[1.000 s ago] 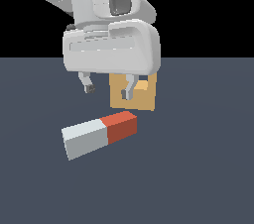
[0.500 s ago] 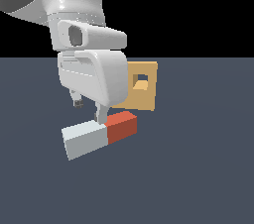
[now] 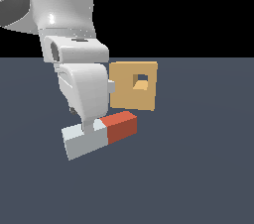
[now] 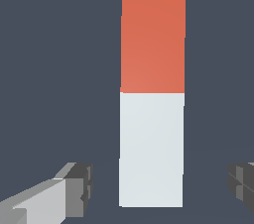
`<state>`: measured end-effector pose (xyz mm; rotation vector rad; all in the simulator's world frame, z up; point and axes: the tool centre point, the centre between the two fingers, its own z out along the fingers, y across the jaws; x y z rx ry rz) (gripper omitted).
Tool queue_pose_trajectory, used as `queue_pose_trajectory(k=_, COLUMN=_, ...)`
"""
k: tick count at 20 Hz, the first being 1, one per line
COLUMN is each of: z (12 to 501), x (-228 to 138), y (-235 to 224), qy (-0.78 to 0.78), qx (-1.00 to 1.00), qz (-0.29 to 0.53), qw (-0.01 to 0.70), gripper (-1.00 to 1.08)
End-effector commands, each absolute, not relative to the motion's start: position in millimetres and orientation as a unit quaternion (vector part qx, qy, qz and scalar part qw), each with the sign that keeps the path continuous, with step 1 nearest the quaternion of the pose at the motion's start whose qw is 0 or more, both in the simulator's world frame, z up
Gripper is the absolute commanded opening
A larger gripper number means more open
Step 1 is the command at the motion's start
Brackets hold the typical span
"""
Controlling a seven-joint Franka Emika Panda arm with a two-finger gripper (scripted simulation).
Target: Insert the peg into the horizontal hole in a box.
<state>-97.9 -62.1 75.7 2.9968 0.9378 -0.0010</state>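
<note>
Peg (image 4: 152,94) pickup is now set up: the pincer (image 4: 158,188) has descended from above the box (image 3: 133,85) and straddles the grey half, spread wide, not touching. Peg lies flat on the counter (image 3: 198,178), red half toward the box, hole (image 3: 141,79) unobstructed.

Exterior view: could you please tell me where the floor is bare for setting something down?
Bare floor lies in front of the peg and to the exterior view's right of the box. It is crowded where the pincer straddles the peg's grey half.
</note>
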Motion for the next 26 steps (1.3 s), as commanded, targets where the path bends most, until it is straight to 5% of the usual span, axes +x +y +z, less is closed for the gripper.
queue_pose_trajectory(k=1, z=74, x=-99, y=-62, qy=0.292, qx=0.956, qz=0.0, qw=0.0, gripper=1.0)
queue_pose_trajectory(k=22, z=24, x=-100, y=-61, qy=0.292, qx=0.956, qz=0.0, qw=0.0, gripper=1.0)
queue_pose_trajectory(k=23, z=24, x=-100, y=-61, qy=0.292, qx=0.956, qz=0.0, qw=0.0, gripper=-1.0)
queue_pose_trajectory(k=26, z=24, x=-100, y=-61, qy=0.292, qx=0.956, qz=0.0, qw=0.0, gripper=-1.0)
